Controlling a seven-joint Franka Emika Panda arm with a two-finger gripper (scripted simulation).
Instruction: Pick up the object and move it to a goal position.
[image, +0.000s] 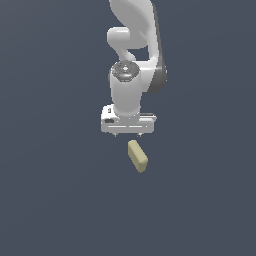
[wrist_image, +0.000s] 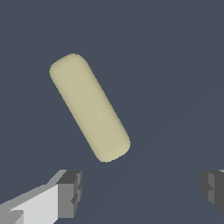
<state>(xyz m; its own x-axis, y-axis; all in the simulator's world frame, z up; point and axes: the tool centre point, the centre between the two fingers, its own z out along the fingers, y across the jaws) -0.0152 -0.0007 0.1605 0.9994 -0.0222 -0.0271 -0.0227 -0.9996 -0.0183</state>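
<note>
The tan block (image: 137, 156), lying askew just clear of the gripper (image: 128, 134), whose jaws are spread wide, looks light, rigid and matte, best pinched across its narrow middle

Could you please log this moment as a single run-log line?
phase: approach | gripper: open, empty | fingers: spread, clear of block | tan block: on surface, ungrasped, lying at a diagonal | pick: not yet done

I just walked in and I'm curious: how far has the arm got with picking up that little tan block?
Barely begun. The tan block lies untouched on the dark surface. The gripper is open above it, fingers spread wide, block not between them. Lining up, lowering, gripping and carrying all remain.
</note>
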